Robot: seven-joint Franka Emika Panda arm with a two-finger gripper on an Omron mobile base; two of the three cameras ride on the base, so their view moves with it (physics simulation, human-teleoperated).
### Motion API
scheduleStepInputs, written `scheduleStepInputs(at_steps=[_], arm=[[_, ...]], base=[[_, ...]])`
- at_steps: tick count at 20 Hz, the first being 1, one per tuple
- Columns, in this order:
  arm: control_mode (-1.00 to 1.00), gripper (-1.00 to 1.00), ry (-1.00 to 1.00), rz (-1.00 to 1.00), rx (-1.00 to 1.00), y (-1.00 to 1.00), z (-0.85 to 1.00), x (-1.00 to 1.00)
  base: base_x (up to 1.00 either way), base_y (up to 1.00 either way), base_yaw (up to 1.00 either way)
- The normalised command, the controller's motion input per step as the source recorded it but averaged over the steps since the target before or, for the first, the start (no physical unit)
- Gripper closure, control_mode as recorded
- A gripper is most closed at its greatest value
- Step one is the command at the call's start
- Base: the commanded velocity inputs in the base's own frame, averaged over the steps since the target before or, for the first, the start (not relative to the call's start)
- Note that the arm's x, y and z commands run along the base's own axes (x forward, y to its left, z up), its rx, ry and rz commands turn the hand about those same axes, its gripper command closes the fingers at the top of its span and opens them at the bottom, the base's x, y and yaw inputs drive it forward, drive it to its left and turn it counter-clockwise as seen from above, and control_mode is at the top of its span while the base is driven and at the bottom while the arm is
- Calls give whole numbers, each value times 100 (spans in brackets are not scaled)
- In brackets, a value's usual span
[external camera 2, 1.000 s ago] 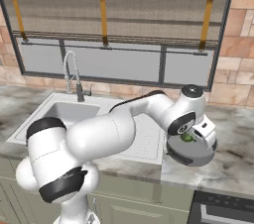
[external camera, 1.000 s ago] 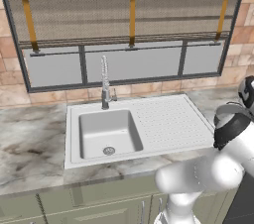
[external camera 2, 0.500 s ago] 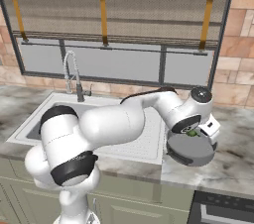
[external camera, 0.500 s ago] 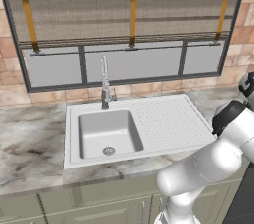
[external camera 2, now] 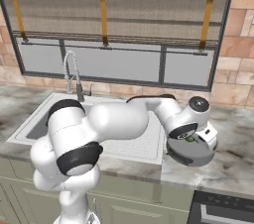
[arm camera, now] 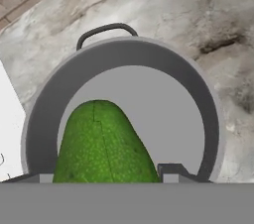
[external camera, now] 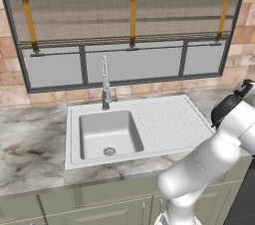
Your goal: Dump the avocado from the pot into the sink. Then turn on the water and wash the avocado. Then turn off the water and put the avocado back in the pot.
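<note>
The sink (external camera 2: 30, 126) is sitting at the left of the right base view. At lower right, the gripper (external camera 2: 191, 141) is hovering over the pot (external camera 2: 191, 152) holding the avocado (arm camera: 101, 143); I cannot tell the jaws' spread.

A marble counter (external camera: 30, 144) carries the sink (external camera: 144, 119), set into it at centre. To the sink's right, 1 grey pot (external camera 2: 192, 151) stands on the marble.

Two base views from behind, facing the sink (external camera: 134, 124), sharing it, hand view close above the pot (arm camera: 124, 59)
</note>
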Motion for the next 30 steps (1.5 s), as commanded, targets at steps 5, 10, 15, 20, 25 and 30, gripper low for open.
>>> scheduleStepInputs(at_steps=[5,10,15,20,25,30], arm=[[-100,100,0,0,0,0,-26,26],[-100,100,0,0,0,0,-33,18],[-100,100,0,0,0,-2,-19,0],[-100,-100,0,0,0,-2,-7,0],[-100,-100,0,0,0,0,-2,0],[-100,-100,0,0,0,0,0,3]], base=[[0,0,0],[0,0,0],[0,0,0],[0,0,0],[0,0,0],[0,0,0]])
